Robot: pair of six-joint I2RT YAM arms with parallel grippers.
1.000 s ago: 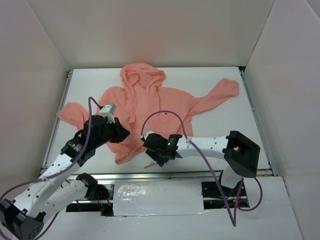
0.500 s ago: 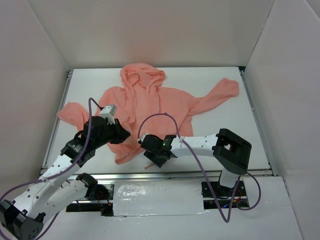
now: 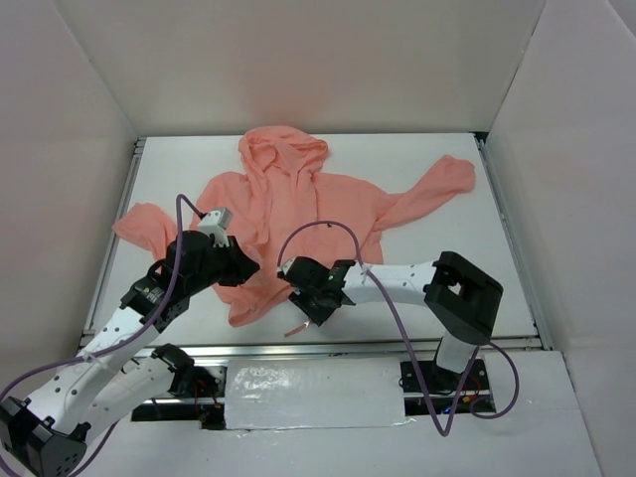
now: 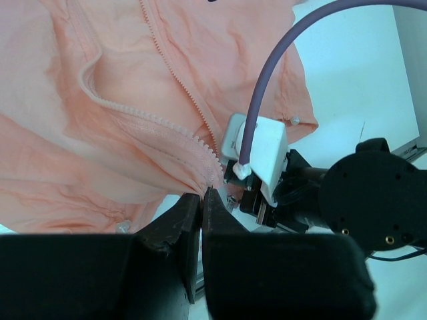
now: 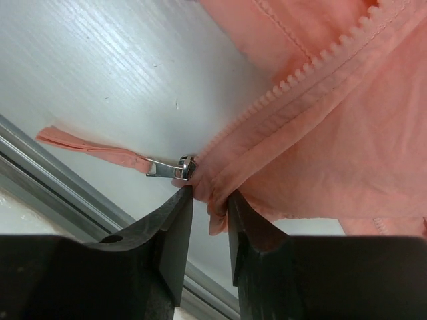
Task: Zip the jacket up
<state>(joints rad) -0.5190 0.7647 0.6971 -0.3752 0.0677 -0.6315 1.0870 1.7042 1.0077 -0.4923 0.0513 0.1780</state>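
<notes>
White walls box in a white table, and the jacket lies spread on it front up, hood toward the far wall, one sleeve reaching the far right corner and the other draped at the left edge, hem nearest my bases. Both my grippers meet at that hem, close together near the foot of the zipper. My left gripper is pinched tight on a fold of the hem, with almost no gap between the fingers. My right gripper is part open around a small bunch of fabric just beside the metal slider, which sits at the very bottom of the track. Its pink pull tab lies flat on the table, pointing away from the cloth. Above my left fingers, the two rows of teeth run apart, so the front is open. A purple cable arcs over my right wrist.
</notes>
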